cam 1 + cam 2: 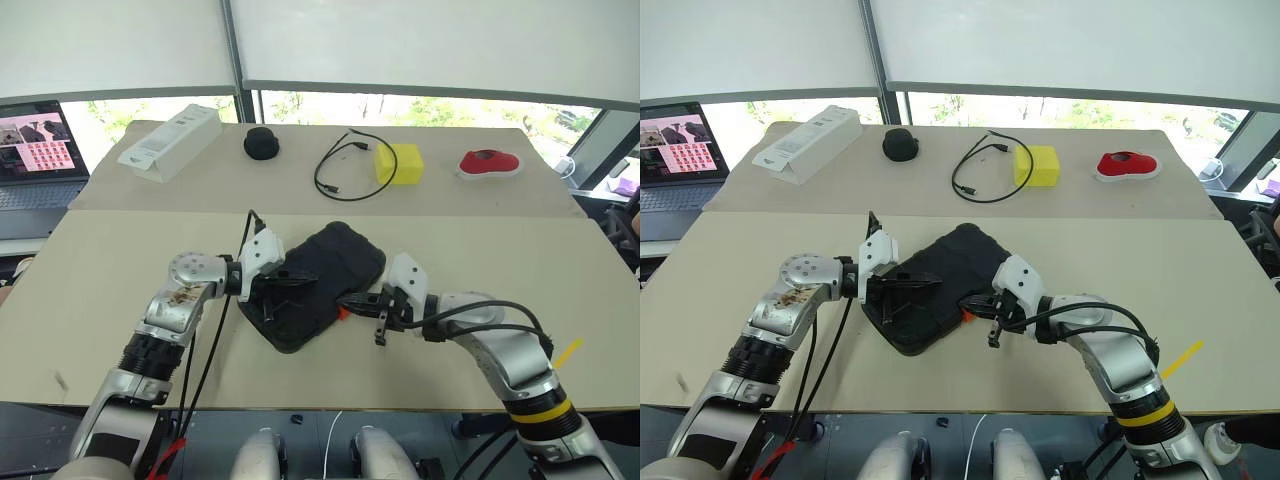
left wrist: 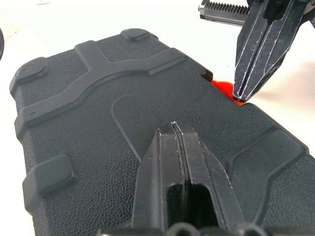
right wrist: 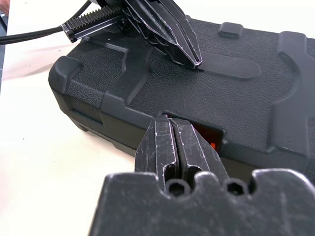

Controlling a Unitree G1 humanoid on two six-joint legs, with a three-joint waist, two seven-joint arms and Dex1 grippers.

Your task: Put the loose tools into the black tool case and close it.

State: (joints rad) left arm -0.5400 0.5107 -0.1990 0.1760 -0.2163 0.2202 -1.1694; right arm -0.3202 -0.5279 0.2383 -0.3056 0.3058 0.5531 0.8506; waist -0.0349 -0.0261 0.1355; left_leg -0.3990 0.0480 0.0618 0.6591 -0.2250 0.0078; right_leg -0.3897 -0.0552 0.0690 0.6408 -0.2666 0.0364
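- Left gripper (image 1: 300, 277): fingers pressed together, empty, tips resting on the top of the case lid near its middle, as if bearing down on it.
- Case (image 1: 335, 262): lies closed and askew on the near counter (image 1: 120, 300), between the two arms. No loose tools lie out on the counter, so they are presumably inside.
- Handling, as a judgement: the shell is hard, ribbed plastic with a pebbled grain, stiff and not fragile, and likely of moderate weight with tools in it. The grain should give fair purchase, but the case may slide on the smooth counter if pushed from one side alone. It is best pinned from above while the latch is worked.
- Latch (image 2: 227, 90): small and orange, set in a notch on the case's front edge, and the one place needing a fine touch.
- Right gripper (image 1: 360, 300): fingers shut together, holding nothing, tips right at the latch.
- Surface and room: two pale counters abut. The far one carries a white box (image 1: 170, 142), a black knob (image 1: 261, 144), a cable (image 1: 345, 165), a yellow block (image 1: 399, 163) and a red object (image 1: 490, 162). A laptop (image 1: 38, 150) stands at far left, under windows with blinds.
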